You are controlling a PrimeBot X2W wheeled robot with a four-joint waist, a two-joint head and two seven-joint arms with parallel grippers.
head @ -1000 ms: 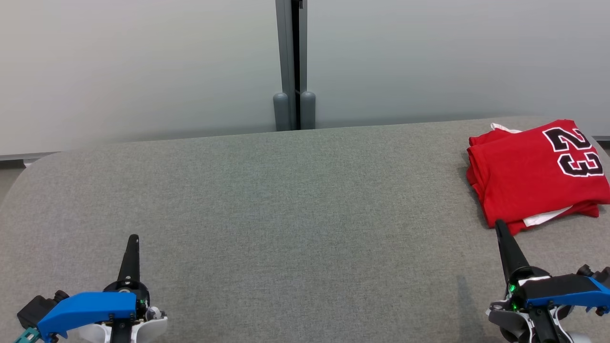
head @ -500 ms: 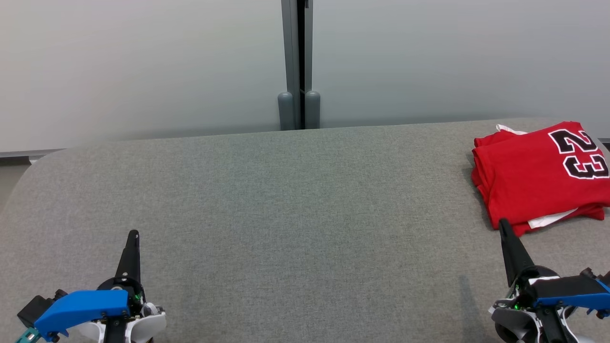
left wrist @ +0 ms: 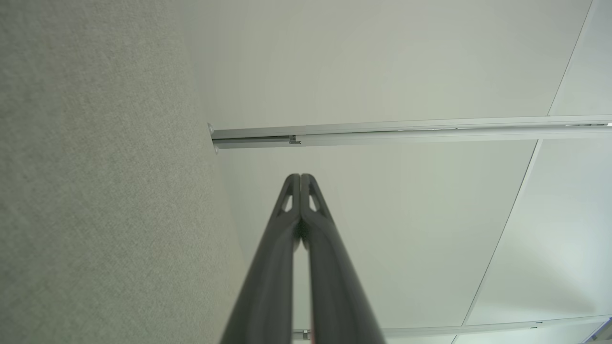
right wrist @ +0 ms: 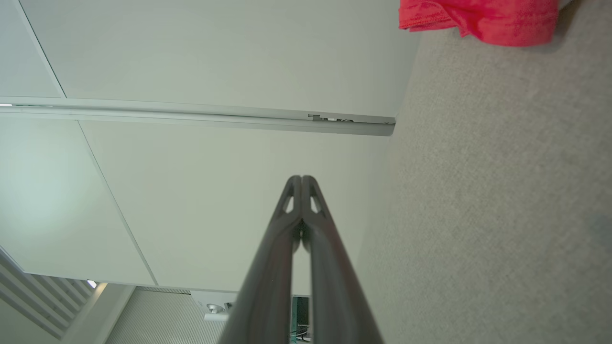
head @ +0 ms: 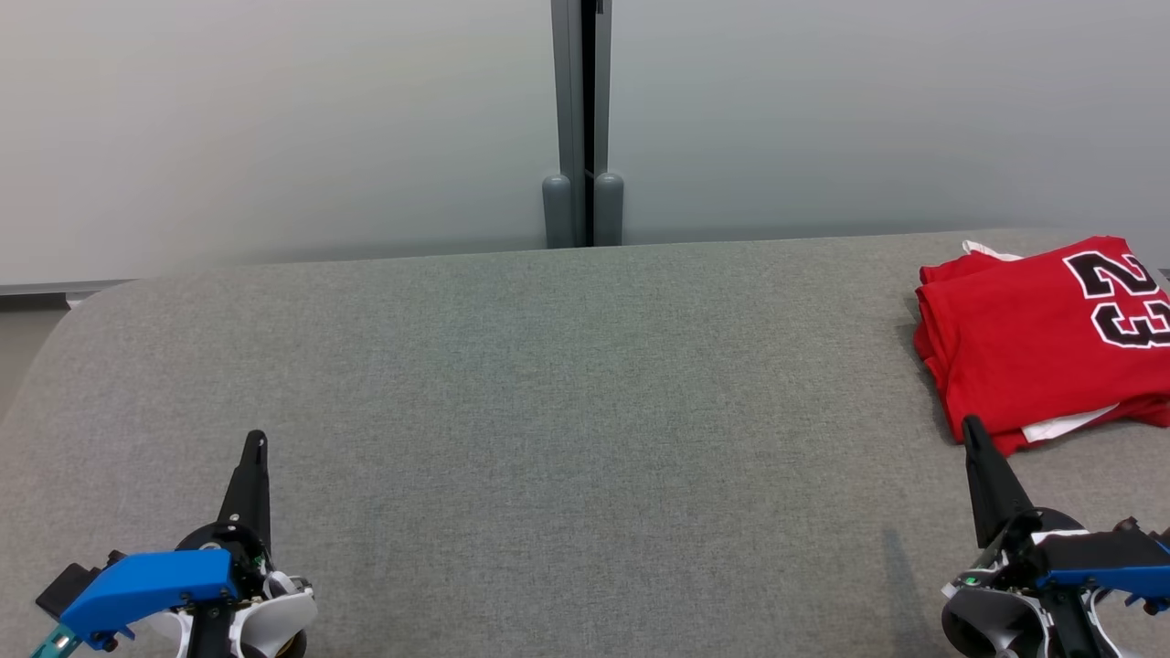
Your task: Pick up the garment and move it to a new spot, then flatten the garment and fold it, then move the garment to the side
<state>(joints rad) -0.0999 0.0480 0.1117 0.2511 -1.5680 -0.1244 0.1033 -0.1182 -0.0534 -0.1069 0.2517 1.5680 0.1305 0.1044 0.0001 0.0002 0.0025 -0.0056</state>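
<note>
jersey [head: 1033,347] lies folded at the far right edge of the table [head: 548,411], just beyond the right gripper [head: 971,428]. both grippers' fingers are pressed together, empty; left gripper [head: 259,442] sits well apart. i'd judge it placed: pull arms clear without snagging cloth.

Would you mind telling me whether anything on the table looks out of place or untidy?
Only slightly: the folded jersey at the table's far right has white fabric poking out of its near edge, so the fold isn't neat.
</note>
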